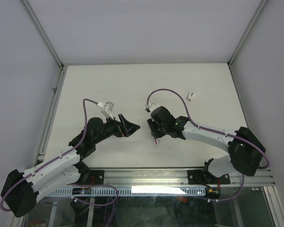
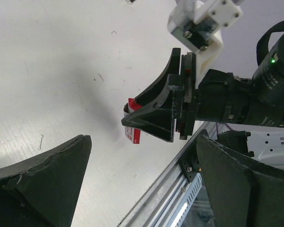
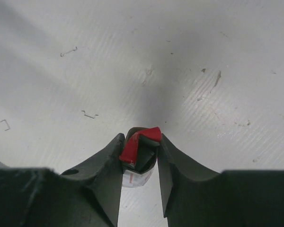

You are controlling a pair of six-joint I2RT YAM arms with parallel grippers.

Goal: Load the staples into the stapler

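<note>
The staples box point(image 3: 138, 144), red and white and squashed open at its end, sits pinched between the fingers of my right gripper point(image 3: 139, 150), which is shut on it just above the table. In the left wrist view the same box point(image 2: 134, 132) pokes out below the right gripper point(image 2: 154, 118). From above, the box point(image 1: 156, 140) shows at the tip of the right gripper point(image 1: 155, 133). My left gripper point(image 1: 131, 126) faces it from the left, a short gap away. It point(image 2: 142, 189) stands wide open and holds nothing. The stapler is at the back right of the table.
Loose bent staples point(image 3: 90, 114) lie scattered on the white table point(image 1: 132, 85). The tiny white oblong stapler point(image 1: 193, 96) rests at the back right. The metal rail point(image 1: 180, 177) runs along the near edge, close below both grippers. Grey walls enclose the table.
</note>
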